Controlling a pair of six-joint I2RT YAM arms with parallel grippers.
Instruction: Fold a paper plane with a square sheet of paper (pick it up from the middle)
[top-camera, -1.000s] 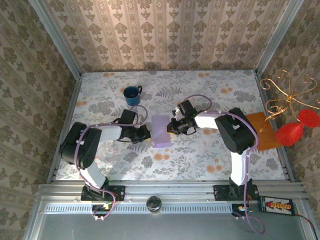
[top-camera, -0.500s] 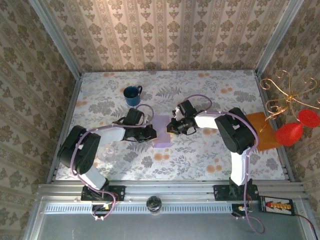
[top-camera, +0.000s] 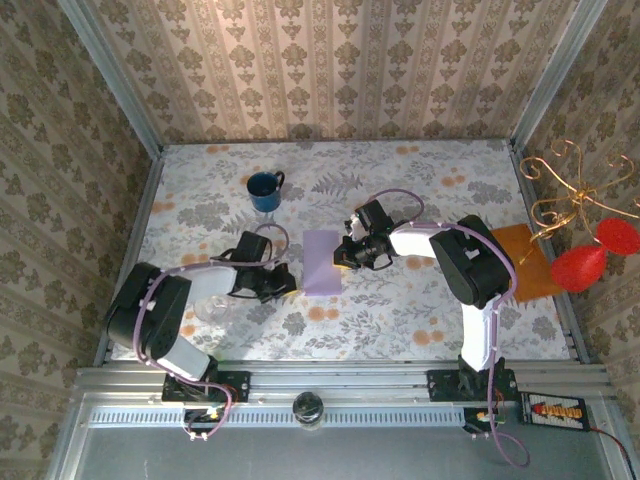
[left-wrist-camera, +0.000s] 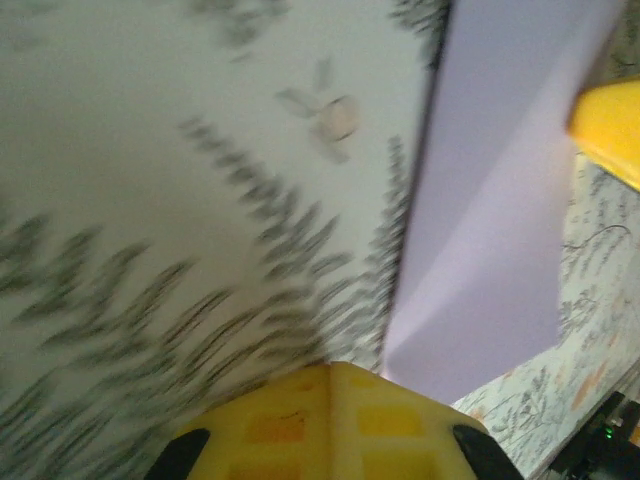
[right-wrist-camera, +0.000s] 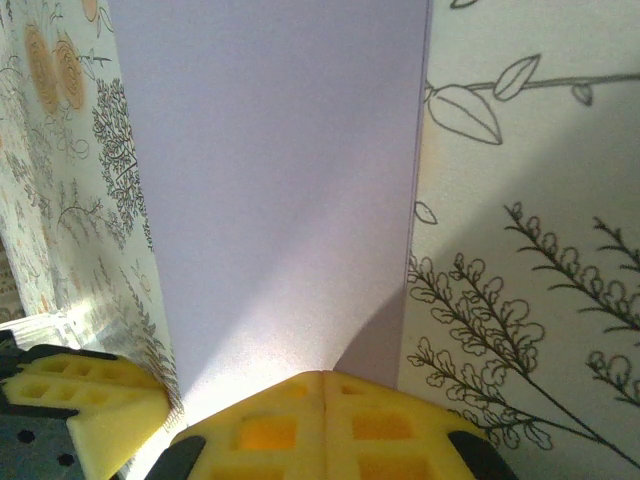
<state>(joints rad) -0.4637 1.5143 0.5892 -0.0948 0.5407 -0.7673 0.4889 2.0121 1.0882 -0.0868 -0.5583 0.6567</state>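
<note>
Two clenched grippers are flanking the square sheet of paper (top-camera: 321, 262), which is lying folded into a narrow strip at mid-table.

The left wrist view is blurring slightly, but the left gripper (left-wrist-camera: 331, 405), its pads pressing together on nothing, and much of the sheet are reading clearly. The right gripper (right-wrist-camera: 323, 400) is closing on itself too, its tips sitting at the sheet's right edge; whether they are pressing the paper is hard to tell. From above, both sets of fingertips are showing. The sheet's far and near ends are lying free, with open table (top-camera: 400, 190) around them. The blue mug (top-camera: 265, 190) is standing well apart at far left, and the orange-brown rectangle (top-camera: 522, 262) is lying partly behind the right arm's elbow.
</note>
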